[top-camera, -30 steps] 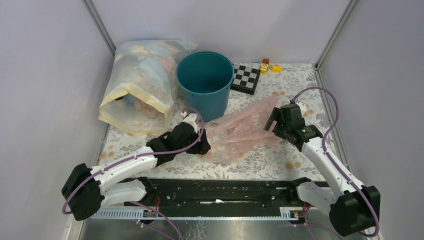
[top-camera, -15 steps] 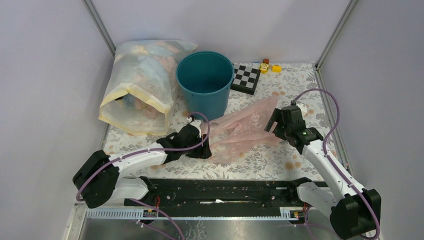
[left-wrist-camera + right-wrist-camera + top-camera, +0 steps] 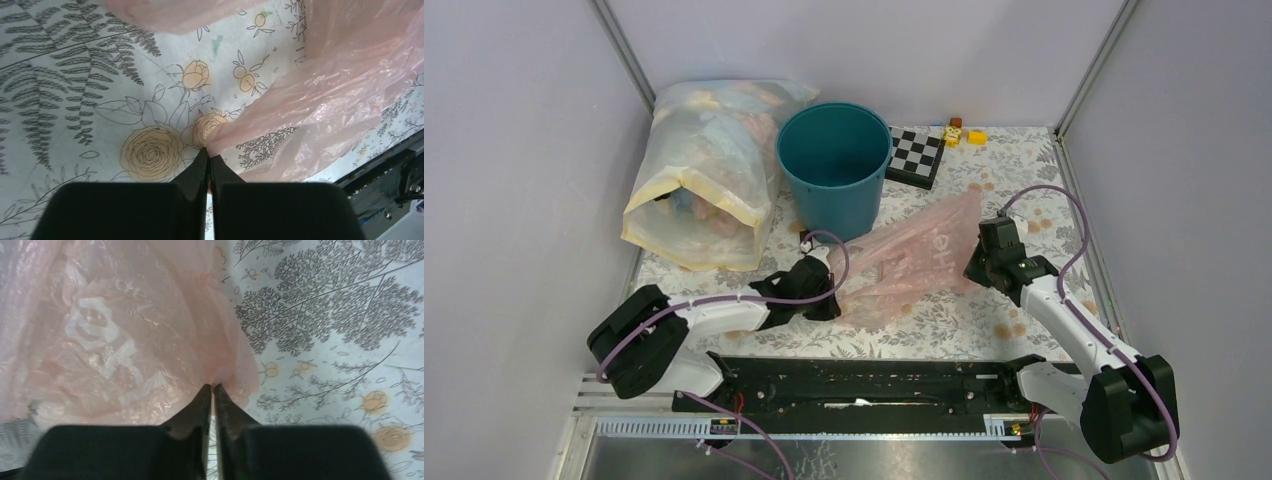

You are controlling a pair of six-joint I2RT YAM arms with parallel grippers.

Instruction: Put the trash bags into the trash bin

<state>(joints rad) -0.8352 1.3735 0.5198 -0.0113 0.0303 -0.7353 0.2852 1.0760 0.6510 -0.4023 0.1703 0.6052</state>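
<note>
Trash bag [image 3: 914, 262] film is pinched at both ends. The left gripper [image 3: 207, 154] is clenched on one corner and the right gripper [image 3: 212, 388] is clamped on the opposite edge. Between the two claws the pink sheet lies stretched over the floral table [image 3: 1014, 170]. Beyond the left claw, near the sheet's far edge, the trash bin [image 3: 834, 160] stands upright, with the bag outside it.

The trash bag [image 3: 914, 262] showed pale translucent pink with white lettering over a white table cover [image 3: 964, 320] of grey ferns and orange roses, with the teal trash bin [image 3: 834, 195] and black-and-white checkerboard [image 3: 916, 156] at the far side.
</note>
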